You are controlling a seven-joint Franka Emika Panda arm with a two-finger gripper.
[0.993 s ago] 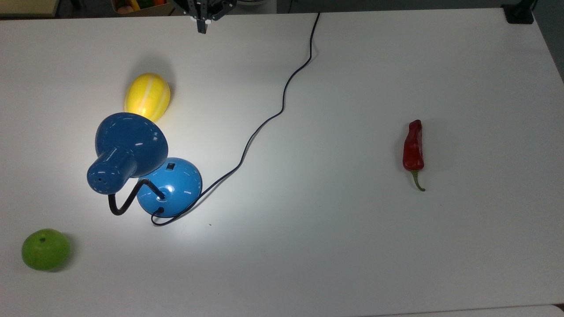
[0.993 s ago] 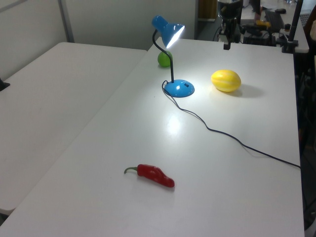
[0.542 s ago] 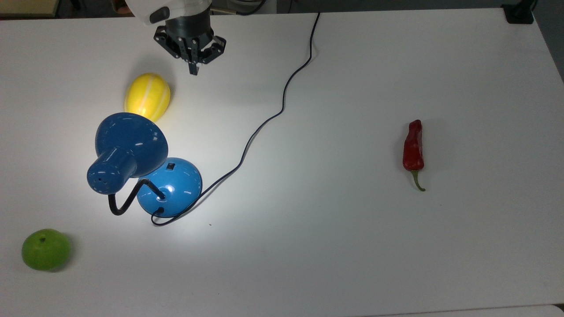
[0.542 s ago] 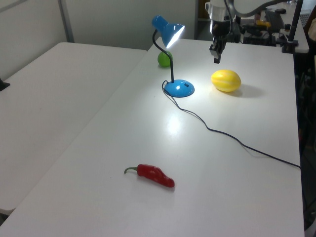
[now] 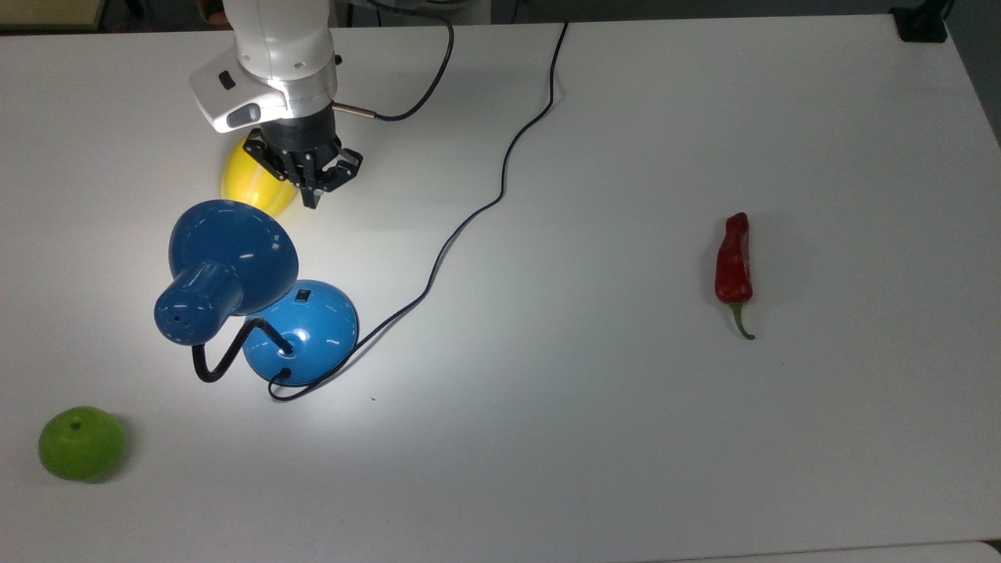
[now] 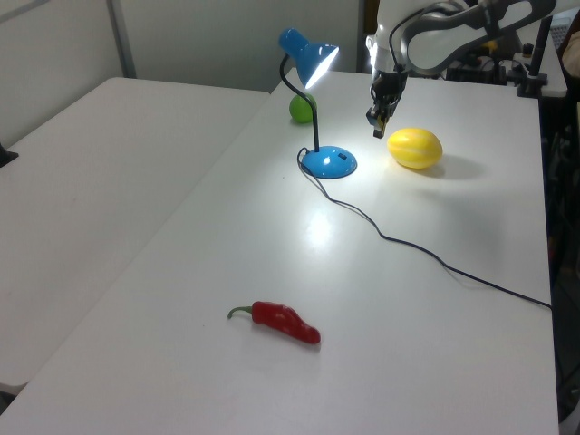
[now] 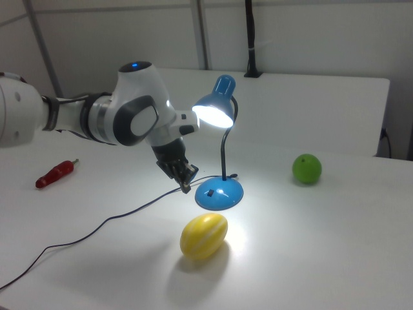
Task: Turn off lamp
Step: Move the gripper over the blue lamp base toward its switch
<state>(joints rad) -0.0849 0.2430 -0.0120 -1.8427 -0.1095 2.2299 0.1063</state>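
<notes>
The blue lamp is lit and throws a bright patch on the white table [image 5: 626,438]. Its bell shade [image 5: 231,242] hangs on a black bendy neck over the round domed base [image 5: 313,328], which carries a small black switch [image 5: 303,295]. In the left view the base [image 6: 329,162] sits below the glowing shade [image 6: 313,56]. My gripper [image 5: 311,199] hangs in the air above the table, its fingers shut to a point, holding nothing. It is apart from the base, toward the top view's upper side. In the right view the gripper [image 7: 186,188] is just left of the base [image 7: 219,193].
A yellow melon [image 5: 250,188] lies partly under my wrist, close to the shade. The lamp's black cord [image 5: 469,219] snakes to the far edge. A green apple [image 5: 80,442] sits at the top view's lower left and a red chili [image 5: 733,262] at its right.
My arm has come in from the top view's upper edge, down toward the lamp, and now overlaps the yellow melon. The lamp stays lit and nothing else has moved.
</notes>
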